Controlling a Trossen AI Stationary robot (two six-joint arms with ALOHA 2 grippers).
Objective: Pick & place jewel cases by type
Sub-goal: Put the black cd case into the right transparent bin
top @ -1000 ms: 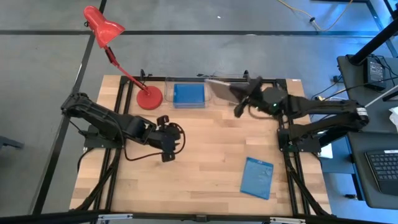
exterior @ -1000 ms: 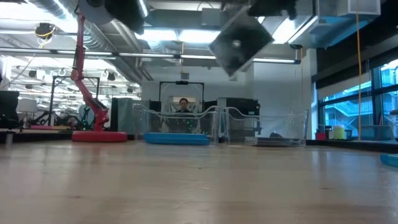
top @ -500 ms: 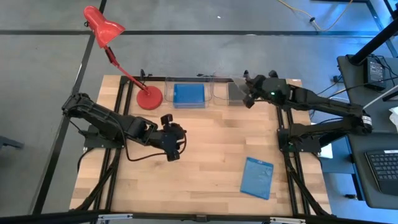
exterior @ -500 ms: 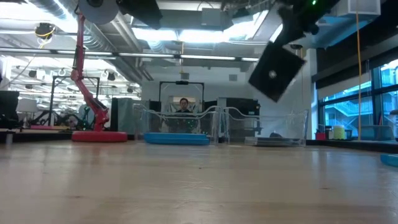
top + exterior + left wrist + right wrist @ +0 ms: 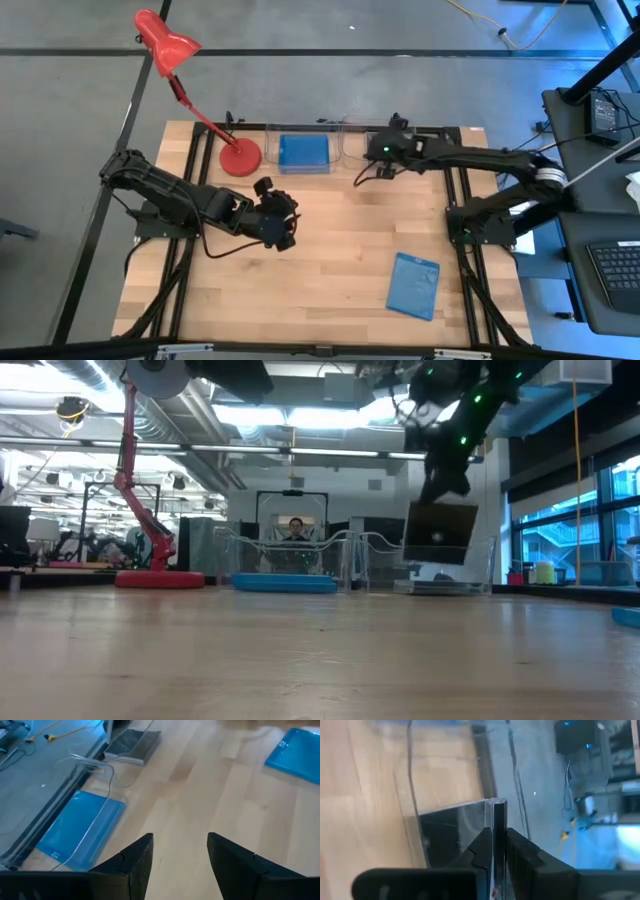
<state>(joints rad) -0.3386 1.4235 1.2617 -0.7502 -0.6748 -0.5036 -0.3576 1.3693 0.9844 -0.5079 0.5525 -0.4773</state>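
Observation:
My right gripper [image 5: 383, 152] is at the table's far edge, above the right clear tray [image 5: 470, 560], shut on a dark grey jewel case [image 5: 440, 532]. The case hangs upright, its lower edge below the tray's rim. Grey cases [image 5: 132, 747] lie flat in that tray. A blue case [image 5: 303, 152] lies in the left clear tray [image 5: 272, 135], and another blue case [image 5: 413, 285] lies flat on the table near the right front. My left gripper [image 5: 281, 226] hovers open over the table's middle, left of centre. My right gripper pinches the dark jewel case by its upper edge [image 5: 497, 817] between its two fingers [image 5: 520, 850], coming from above and pointing down. The case hangs upright below the fingers. Its lower part is inside the right tray; whether it touches the tray's bottom I cannot tell.
A red desk lamp stands with its round base [image 5: 240, 158] at the far edge, left of the trays, its arm slanting out past the table's far left corner. Bare wood lies between my left gripper and the blue case on the table.
My right gripper has come down over the right tray and tipped to point down. The dark case has swung from a tilted pose high above the table to hanging upright, and has dropped into the tray. My left gripper has drifted a little toward the right.

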